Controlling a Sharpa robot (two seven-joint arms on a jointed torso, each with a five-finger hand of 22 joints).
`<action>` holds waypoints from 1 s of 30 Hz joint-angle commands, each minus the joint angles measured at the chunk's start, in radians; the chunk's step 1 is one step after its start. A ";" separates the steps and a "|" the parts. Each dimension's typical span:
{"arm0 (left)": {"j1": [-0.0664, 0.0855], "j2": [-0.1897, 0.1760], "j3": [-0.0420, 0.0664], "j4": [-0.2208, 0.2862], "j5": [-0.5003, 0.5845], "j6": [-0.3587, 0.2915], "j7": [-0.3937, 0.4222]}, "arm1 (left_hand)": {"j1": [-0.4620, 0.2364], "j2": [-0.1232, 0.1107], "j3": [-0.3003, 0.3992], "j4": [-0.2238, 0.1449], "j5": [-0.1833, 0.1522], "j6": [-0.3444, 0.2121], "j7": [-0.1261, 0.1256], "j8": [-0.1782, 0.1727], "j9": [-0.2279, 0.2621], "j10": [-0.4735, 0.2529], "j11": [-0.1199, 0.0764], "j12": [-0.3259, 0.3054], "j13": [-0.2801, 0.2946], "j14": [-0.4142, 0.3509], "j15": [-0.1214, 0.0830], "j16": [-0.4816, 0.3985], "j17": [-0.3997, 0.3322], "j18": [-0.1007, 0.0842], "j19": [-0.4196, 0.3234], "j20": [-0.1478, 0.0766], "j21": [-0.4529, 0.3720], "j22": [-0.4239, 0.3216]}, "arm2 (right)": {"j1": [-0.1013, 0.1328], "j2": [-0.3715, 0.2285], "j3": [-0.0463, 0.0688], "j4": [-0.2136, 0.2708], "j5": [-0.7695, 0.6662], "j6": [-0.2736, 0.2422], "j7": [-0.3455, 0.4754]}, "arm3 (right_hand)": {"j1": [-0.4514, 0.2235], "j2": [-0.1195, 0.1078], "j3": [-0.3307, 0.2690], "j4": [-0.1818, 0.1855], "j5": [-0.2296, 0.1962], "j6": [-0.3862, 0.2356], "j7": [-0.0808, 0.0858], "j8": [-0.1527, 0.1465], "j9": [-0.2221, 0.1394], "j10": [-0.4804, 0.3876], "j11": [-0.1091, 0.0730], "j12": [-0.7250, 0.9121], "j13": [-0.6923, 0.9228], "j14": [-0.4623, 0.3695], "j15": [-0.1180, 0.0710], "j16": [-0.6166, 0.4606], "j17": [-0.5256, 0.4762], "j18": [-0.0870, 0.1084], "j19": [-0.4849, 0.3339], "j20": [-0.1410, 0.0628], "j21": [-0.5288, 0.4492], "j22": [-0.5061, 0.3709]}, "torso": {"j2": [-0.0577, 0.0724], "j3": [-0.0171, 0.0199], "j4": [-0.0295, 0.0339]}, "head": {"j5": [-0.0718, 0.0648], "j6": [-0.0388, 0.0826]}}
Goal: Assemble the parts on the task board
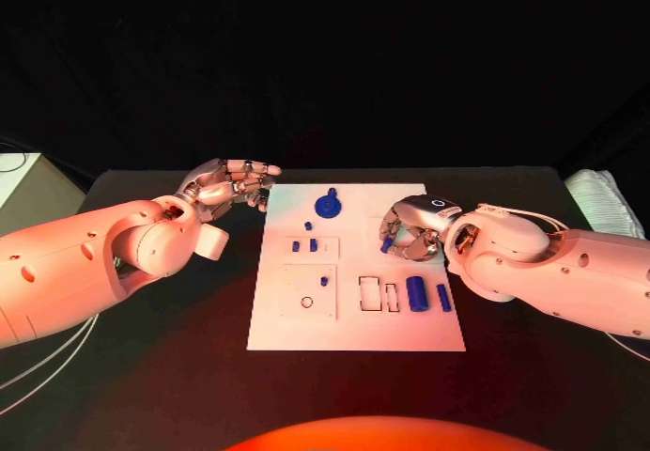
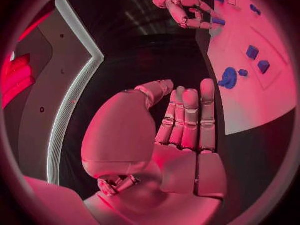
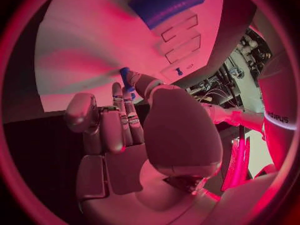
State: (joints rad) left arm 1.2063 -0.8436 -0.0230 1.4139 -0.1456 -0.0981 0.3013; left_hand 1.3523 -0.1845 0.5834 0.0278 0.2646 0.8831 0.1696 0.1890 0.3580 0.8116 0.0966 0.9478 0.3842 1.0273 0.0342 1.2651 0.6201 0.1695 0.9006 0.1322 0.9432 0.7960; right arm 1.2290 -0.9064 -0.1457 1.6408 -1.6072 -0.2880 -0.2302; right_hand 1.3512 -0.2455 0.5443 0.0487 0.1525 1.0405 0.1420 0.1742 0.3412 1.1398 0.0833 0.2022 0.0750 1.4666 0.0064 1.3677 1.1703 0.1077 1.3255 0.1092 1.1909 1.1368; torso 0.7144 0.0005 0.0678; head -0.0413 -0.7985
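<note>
A small blue part (image 1: 388,243) is pinched by the fingers of the right hand (image 1: 410,235) above the task board (image 1: 355,324). The left hand (image 1: 227,183) is held empty, fingers loosely extended, beside the board's far left corner.

Only readable thing I can spot is the "sharpa" brand name printed in dark letters running across the robot's body (image 3: 279,119) at the edge of the right wrist view. The task board (image 1: 407,202), the blue parts (image 1: 417,289) and the table (image 1: 542,376) don't carry any lettering or numbers I can make out.
</note>
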 commanded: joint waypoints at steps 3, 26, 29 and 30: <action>0.000 0.000 0.001 0.000 -0.005 0.018 0.002 | -0.001 0.007 -0.004 0.001 0.000 -0.002 0.003 0.001 0.001 0.010 0.000 -0.001 -0.001 0.004 0.000 -0.005 -0.001 0.014 0.001 0.004 -0.006 -0.001 | -0.004 0.006 0.000 0.002 -0.001 -0.006 0.004 | -0.007 0.008 0.016 0.006 -0.008 0.013 -0.003 0.007 0.005 0.035 -0.008 0.000 0.002 0.031 -0.010 0.010 0.007 -0.009 0.011 -0.007 0.009 0.012 | 0.000 0.0006 -0.0007 | 0.001 -0.002; 0.000 0.002 0.001 -0.006 -0.006 0.023 -0.005 | -0.002 0.009 -0.005 0.003 0.001 -0.002 0.003 0.001 0.000 0.010 0.000 -0.001 -0.002 0.005 0.001 -0.005 0.001 0.014 0.002 0.004 -0.007 -0.002 | -0.008 -0.015 0.002 0.042 0.063 -0.148 -0.023 | 0.036 0.067 0.073 -0.027 -0.085 0.100 -0.042 0.076 0.065 0.193 -0.060 0.029 0.072 0.038 -0.053 0.027 0.027 -0.020 0.039 -0.047 0.050 0.071 | -0.003 0.0004 -0.0009 | -0.003 -0.005; 0.000 0.003 0.001 -0.009 -0.006 0.023 -0.005 | -0.002 0.009 -0.005 0.003 0.001 -0.001 0.003 0.001 0.000 0.011 0.000 -0.001 -0.003 0.005 0.000 -0.005 0.000 0.014 0.002 0.004 -0.008 -0.003 | 0.000 -0.031 0.006 0.068 0.111 -0.160 -0.019 | 0.036 0.067 0.074 -0.028 -0.084 0.099 -0.042 0.077 0.066 0.194 -0.060 0.029 0.072 0.038 -0.053 0.027 0.027 -0.020 0.039 -0.047 0.050 0.071 | -0.003 0.0000 -0.0009 | -0.002 -0.003; 0.000 0.004 0.001 -0.010 -0.006 0.023 -0.005 | -0.002 0.009 -0.005 0.003 0.001 -0.001 0.003 0.001 0.000 0.011 0.000 -0.001 -0.003 0.005 0.000 -0.005 0.000 0.014 0.002 0.004 -0.008 -0.003 | 0.005 -0.037 0.008 0.080 0.130 -0.162 -0.018 | 0.035 0.067 0.075 -0.029 -0.084 0.099 -0.042 0.078 0.067 0.194 -0.060 0.029 0.073 0.038 -0.053 0.027 0.026 -0.020 0.039 -0.048 0.050 0.071 | -0.003 -0.0002 -0.0009 | -0.002 -0.003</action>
State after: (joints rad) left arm 1.2061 -0.8423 -0.0230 1.4042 -0.1483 -0.0931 0.2934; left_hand 1.3523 -0.1845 0.5835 0.0278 0.2646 0.8831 0.1695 0.1890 0.3580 0.8189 0.0965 0.9478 0.3831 1.0273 0.0342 1.2651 0.6202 0.1694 0.9006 0.1322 0.9393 0.7946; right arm 1.2311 -0.9395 -0.1388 1.7104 -1.5497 -0.3972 -0.2528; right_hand 1.3767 -0.1970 0.6114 0.0193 0.0653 1.1265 0.0961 0.2249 0.3659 1.3258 0.0270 0.2281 0.1458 1.4649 -0.0413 1.3915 1.1978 0.1075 1.3592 0.0642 1.2403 1.2077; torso 0.7121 0.0011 0.0668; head -0.0439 -0.8027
